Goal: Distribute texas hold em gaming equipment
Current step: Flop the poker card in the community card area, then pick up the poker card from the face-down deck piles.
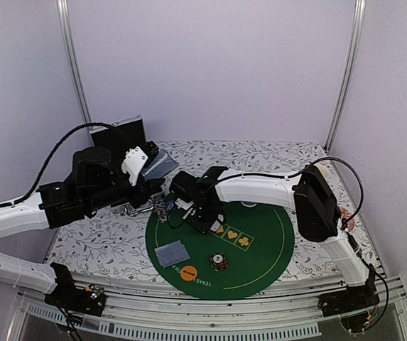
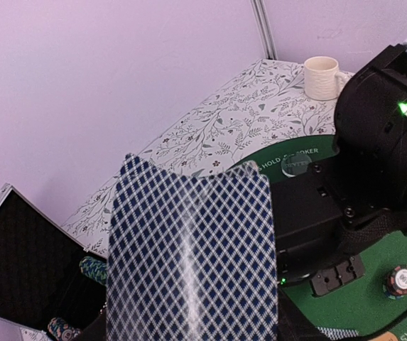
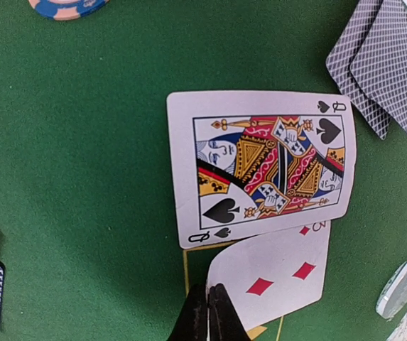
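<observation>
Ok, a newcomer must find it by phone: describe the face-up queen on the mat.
Find the round green mat and the right claw over it. Just beyond lie two face-up cards: the queen of spades overlaps a red diamonds card, and it alone shows a picture; nearby cards lie face down.

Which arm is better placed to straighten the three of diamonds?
Right: the right tool, shut, sits at the edge of the three of diamonds; the left tool holds a stack of blue-backed cards.
</observation>
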Controlling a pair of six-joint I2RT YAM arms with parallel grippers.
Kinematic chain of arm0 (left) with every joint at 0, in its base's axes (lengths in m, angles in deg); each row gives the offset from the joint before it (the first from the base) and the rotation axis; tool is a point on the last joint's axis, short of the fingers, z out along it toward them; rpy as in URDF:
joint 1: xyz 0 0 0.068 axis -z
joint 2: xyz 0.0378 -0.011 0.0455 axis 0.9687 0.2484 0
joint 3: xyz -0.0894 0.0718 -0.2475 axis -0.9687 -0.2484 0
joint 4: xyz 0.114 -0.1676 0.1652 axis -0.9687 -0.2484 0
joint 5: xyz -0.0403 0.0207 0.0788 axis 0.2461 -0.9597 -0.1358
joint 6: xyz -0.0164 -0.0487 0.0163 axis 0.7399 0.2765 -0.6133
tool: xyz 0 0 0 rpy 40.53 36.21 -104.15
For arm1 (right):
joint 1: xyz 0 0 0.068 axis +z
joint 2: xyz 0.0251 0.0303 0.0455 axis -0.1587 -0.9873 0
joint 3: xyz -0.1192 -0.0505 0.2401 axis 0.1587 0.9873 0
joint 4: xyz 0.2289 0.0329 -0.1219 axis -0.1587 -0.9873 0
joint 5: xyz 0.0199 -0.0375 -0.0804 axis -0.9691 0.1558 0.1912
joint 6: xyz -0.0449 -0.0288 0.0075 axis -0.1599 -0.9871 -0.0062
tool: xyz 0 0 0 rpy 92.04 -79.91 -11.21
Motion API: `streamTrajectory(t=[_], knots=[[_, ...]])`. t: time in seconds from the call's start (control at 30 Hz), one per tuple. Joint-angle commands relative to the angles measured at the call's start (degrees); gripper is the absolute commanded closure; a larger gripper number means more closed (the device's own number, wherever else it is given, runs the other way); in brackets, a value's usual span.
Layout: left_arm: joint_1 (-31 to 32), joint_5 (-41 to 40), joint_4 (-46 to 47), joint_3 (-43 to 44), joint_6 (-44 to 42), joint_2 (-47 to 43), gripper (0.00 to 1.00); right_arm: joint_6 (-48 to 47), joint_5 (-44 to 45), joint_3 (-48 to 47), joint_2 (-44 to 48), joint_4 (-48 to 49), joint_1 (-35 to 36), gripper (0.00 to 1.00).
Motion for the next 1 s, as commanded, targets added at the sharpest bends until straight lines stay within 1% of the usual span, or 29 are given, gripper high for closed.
streamTrajectory(t=[0.0, 0.03, 0.13, 0.2, 0.37, 0.5, 0.57, 0.67, 0.7, 0.73, 0.8, 0.87, 0.97], knots=[[-0.6, 0.2, 2.3, -0.5, 0.2, -1.2, 0.5, 0.1, -1.4, -1.8, -1.7, -0.8, -0.1, 0.86], [-0.6, 0.2, 2.3, -0.4, 0.2, -1.1, 0.5, 0.1, -2.2, -1.9, -1.4, -0.8, -0.2, 0.8], [-0.6, 0.3, 2.3, -0.4, 0.2, -1.2, 0.5, 0.2, -5.5, -1.5, -0.1, 0.3, -0.2, 0.65], [-0.6, 0.2, 2.3, -0.4, 0.2, -1.2, 0.5, 0.5, -6.7, -1.0, 1.2, 1.3, -0.2, 0.62], [-0.6, 0.3, 2.3, -0.4, 0.2, -1.2, 0.5, 0.8, -10.1, 1.1, 6.4, 3.4, -1.2, 0.59], [-0.6, 0.2, 2.3, -0.5, 0.1, -1.4, 0.5, 0.9, -14.2, 8.1, 12.8, 6.9, -2.9, 0.49], [-0.6, 0.4, 2.3, -0.6, 0.2, -1.5, 0.5, 2.7, -16.2, 12.3, 16.5, 8.9, -4.6, 0.38], [-0.7, 1.1, 2.3, -0.5, 0.1, -1.6, 0.5, 3.8, -18.5, 18.2, 22.3, 12.1, -7.5, 0.15], [-0.7, 1.4, 2.3, -0.5, 0.0, -1.5, 0.5, 4.1, -19.1, 19.7, 24.1, 13.0, -8.5, 0.05], [-0.6, 1.8, 2.2, -0.5, -0.1, -1.5, 0.5, 4.4, -19.8, 20.9, 26.0, 14.1, -9.6, 0.0], [-0.6, 3.4, 2.0, -0.5, -0.2, -1.2, 0.5, 4.6, -21.9, 22.1, 29.4, 16.4, -11.2, 0.01], [-0.5, 5.5, 1.4, -0.3, -0.3, -0.7, 0.5, 4.5, -26.0, 22.7, 32.9, 19.9, -12.4, 0.01], [-0.3, 8.5, 0.8, -0.1, -0.4, -0.3, 0.5, 4.6, -37.2, 24.1, 37.3, 29.2, -12.8, 0.01]])
